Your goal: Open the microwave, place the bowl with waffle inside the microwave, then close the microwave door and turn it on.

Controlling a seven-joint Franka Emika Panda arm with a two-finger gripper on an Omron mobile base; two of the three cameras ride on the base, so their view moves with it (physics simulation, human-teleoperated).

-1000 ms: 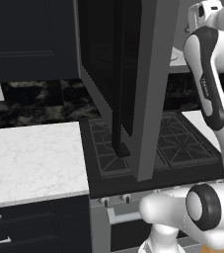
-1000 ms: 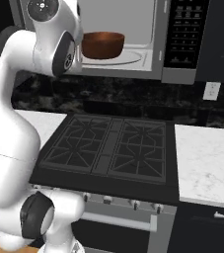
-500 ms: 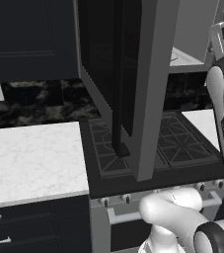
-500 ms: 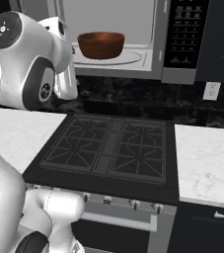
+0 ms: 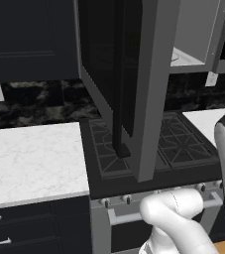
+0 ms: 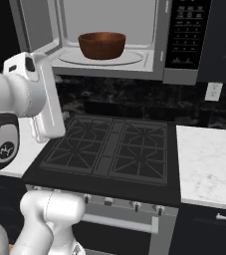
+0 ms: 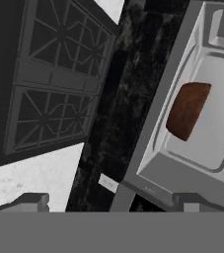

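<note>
The microwave (image 6: 184,45) stands wide open above the stove. Its door (image 5: 104,59) is swung out towards the base, dark glass and bar handle (image 5: 118,99) facing left. The reddish-brown bowl (image 6: 102,45) sits inside on the round turntable, apart from the walls. From the hand view the bowl (image 7: 187,111) appears well ahead of my gripper (image 7: 113,205), which is open with nothing between its fingertips (image 7: 34,200). The waffle is hidden by the bowl's wall. My arm (image 6: 10,99) hangs low at the left, away from the cavity.
A black stove (image 6: 109,149) with burner grates lies under the microwave. White marble counters flank it, one to the left (image 5: 29,158) and one to the right (image 6: 209,159). Dark cabinets surround the microwave. A wall outlet (image 6: 213,91) sits on the backsplash.
My arm has pulled back and down from the microwave's opening. The bowl stays on the turntable, now in full sight. The gripper remains open.
</note>
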